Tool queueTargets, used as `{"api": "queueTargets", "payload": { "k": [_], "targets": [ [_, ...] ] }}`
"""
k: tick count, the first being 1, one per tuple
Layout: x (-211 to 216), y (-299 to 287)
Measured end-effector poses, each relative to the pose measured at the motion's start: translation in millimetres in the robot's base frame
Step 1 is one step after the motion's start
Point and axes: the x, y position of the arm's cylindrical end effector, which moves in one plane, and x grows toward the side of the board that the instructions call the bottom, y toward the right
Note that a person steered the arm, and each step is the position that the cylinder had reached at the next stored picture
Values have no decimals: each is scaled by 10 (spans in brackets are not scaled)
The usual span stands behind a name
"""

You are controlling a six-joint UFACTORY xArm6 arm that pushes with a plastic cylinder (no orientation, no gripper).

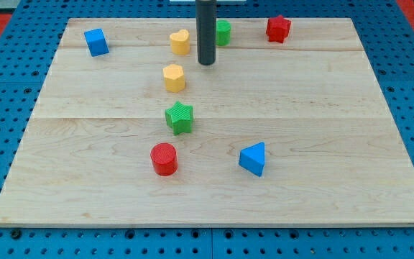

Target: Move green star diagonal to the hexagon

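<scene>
The green star (180, 117) lies near the middle of the wooden board. A yellow hexagon (174, 77) sits just above it in the view. My tip (206, 62) rests on the board to the right of and above the yellow hexagon, well above the green star and touching neither. A yellow heart-like block (180, 42) lies to the left of the rod near the view's top.
A green block (223, 32), partly hidden behind the rod, and a red star (278, 29) sit at the top. A blue cube (96, 42) is at the top left. A red cylinder (164, 159) and a blue triangle block (253, 159) lie below the star.
</scene>
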Motion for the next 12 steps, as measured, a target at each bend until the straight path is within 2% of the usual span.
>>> {"api": "queueTargets", "payload": {
  "k": [1,3,4,5,8,10,11,12],
  "targets": [
    [729,18],
    [1373,88],
    [1193,-657],
    [1196,-995],
    [1198,-995],
    [1437,-1103],
    [1378,-1348],
    [1103,-1122]
  ]
}}
